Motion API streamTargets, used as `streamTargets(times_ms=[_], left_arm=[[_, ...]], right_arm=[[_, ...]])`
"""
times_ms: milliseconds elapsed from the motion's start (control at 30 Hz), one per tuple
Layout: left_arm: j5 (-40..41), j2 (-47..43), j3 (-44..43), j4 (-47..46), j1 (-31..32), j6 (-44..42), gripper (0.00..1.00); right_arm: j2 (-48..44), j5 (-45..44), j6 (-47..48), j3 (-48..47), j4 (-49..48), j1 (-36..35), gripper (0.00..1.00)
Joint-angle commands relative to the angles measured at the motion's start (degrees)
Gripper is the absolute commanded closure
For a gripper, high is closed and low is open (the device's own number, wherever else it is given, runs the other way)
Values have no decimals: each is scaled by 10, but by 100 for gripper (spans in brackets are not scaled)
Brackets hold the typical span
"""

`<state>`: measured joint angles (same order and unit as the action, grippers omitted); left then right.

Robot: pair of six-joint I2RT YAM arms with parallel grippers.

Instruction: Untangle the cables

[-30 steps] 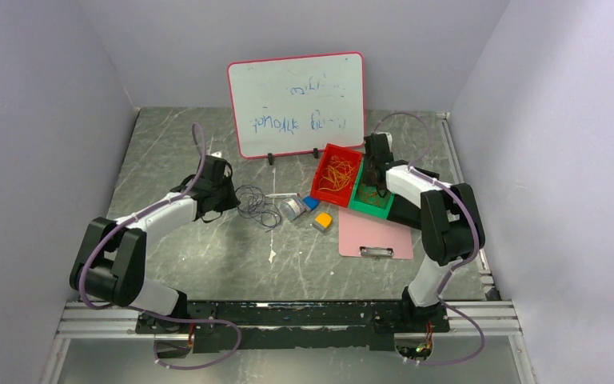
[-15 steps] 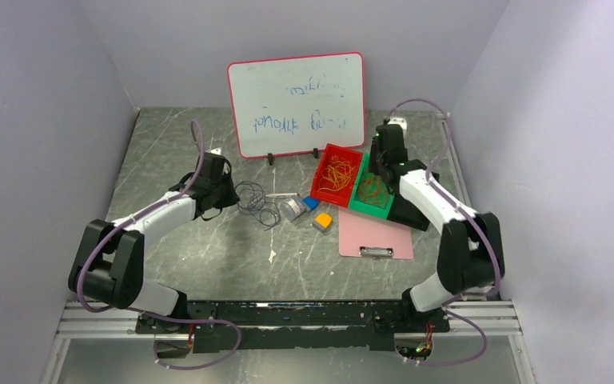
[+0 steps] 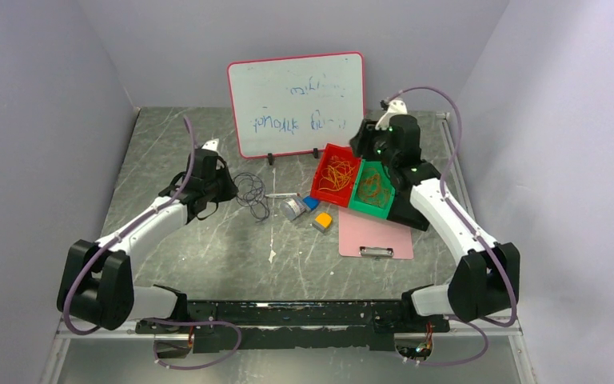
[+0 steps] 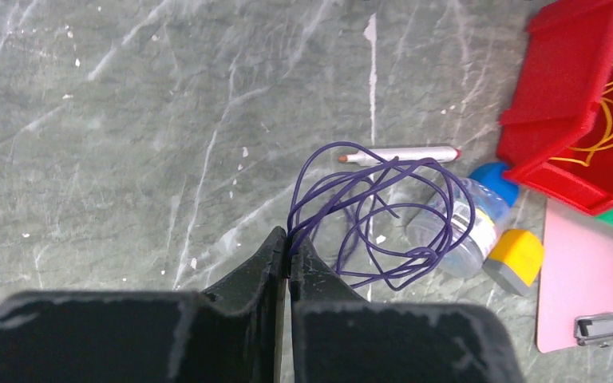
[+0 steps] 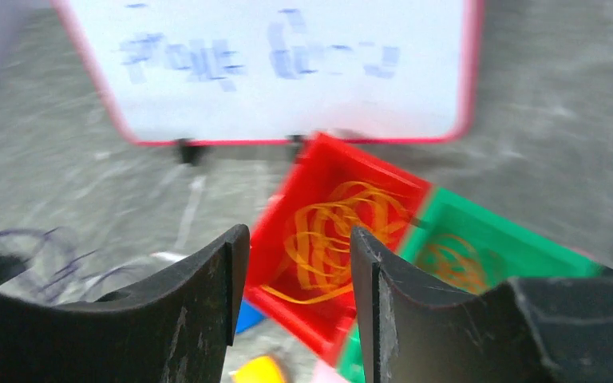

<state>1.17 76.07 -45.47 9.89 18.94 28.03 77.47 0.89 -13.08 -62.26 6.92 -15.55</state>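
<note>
Starting well left of the red bin, we find the left gripper pinched tight on one strand of the purple cable. Its loose loops hang over the table left of that bin. In the wrist view they cross in front of a marker and a small bottle.

We judge this wire light, thin and springy. The loops should slide apart but snag at crossings, so a single outer strand or a free end is the best hold.

Inside the red bin lies one orange bundle. The green bin touches the red bin's right side and holds a second bundle. Raised behind the red bin's right corner, the right gripper has its jaws apart and holds nothing.

We count three lots of cable, three bins, one marker and one bottle.
</note>
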Motion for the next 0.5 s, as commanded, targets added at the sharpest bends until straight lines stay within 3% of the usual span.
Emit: streamTargets(times_ms=[0, 233, 467], left_arm=[[-32, -25, 1, -25, -4, -22, 93], [-61, -48, -2, -31, -4, -20, 93], [-69, -45, -12, -29, -4, -16, 93]], right_arm=[[26, 172, -49, 26, -111, -50, 47], [102, 158, -98, 28, -195, -169, 47], [175, 202, -168, 37, -280, -202, 52]])
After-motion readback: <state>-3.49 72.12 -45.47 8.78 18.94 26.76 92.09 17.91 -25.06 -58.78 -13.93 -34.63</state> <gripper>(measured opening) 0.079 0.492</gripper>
